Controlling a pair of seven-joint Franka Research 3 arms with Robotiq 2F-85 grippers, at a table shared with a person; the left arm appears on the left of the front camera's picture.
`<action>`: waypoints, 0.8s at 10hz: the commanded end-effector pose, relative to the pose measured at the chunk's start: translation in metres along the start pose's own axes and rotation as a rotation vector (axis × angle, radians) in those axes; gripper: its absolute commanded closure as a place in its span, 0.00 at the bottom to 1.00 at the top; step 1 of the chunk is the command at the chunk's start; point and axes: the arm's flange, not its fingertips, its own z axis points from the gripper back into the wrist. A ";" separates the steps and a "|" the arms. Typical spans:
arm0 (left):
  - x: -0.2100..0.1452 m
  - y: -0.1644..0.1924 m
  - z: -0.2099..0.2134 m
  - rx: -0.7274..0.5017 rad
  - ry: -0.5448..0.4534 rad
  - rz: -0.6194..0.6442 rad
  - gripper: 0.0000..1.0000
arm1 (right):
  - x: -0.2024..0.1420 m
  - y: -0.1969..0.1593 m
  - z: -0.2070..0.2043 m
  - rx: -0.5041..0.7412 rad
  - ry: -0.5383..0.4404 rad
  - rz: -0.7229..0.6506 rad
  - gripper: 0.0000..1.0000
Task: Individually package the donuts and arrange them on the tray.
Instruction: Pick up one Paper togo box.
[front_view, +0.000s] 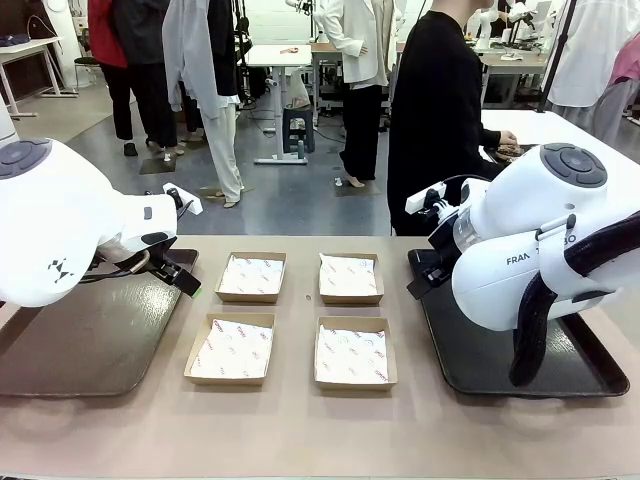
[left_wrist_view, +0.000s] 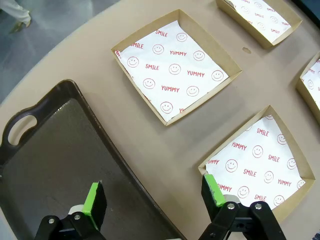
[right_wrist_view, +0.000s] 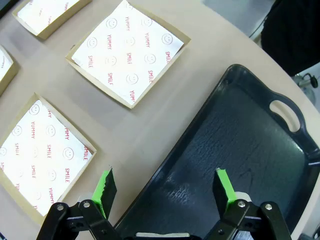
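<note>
Four shallow brown cardboard boxes (front_view: 230, 381), each lined with white paper printed with red smileys, are set out in two rows at the middle of the beige table (front_view: 300, 430). Nothing but the liner is seen in any of them. A dark brown plastic tray (front_view: 80, 340) lies to their left and a black plastic tray (front_view: 480, 370) to their right.

The left gripper (left_wrist_view: 152, 190) is held above the brown tray's inner rim, its jaws wide apart and nothing between them. The right gripper (right_wrist_view: 164, 181) is held above the black tray's inner rim, its jaws likewise spread and bare.

The donuts cannot be placed with certainty. Something small and brown (front_view: 512, 152) lies by the person's hand (front_view: 503, 138) on the white table behind, too small to be identified.

A ring donut is judged to be light, soft and easily dented, with a glaze that is sticky and readily marred. It is best taken by its plain outer sides with a gentle squeeze, the iced top being left untouched.
</note>
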 end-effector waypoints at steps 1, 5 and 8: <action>-0.008 -0.001 0.010 0.002 0.012 -0.012 0.00 | -0.015 0.006 0.004 0.074 0.021 0.001 0.00; -0.104 -0.004 0.107 -0.120 0.102 -0.019 0.00 | -0.111 0.049 0.109 0.137 0.054 0.020 0.00; -0.007 0.016 0.084 -0.116 0.104 -0.014 0.00 | 0.011 0.027 0.073 0.128 0.064 0.020 0.00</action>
